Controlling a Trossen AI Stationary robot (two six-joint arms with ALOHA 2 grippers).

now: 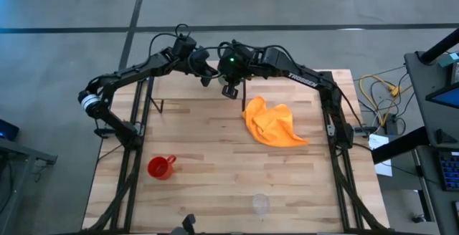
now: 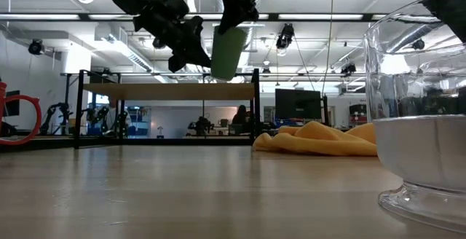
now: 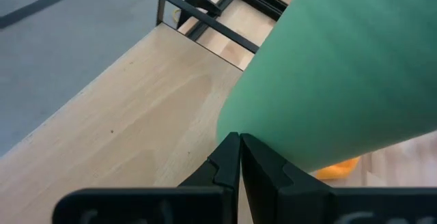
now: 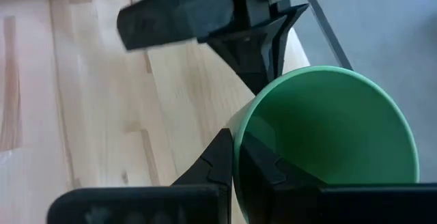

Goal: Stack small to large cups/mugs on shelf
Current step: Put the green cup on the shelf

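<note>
Green cup held over the shelf

Right gripper [image 4: 235,166] pinches the rim of the plain, matte green cup [image 2: 228,52], a tapered handleless one; left gripper [image 3: 240,157], closed empty, beside it above the shelf [image 2: 169,91].

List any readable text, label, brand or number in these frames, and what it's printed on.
White lettering on the right arm's upper link: too small and blurred to read.
Red mug, green cup, clear cup, orange cloth, shelf: no markings visible.
Nothing else is legible.
</note>
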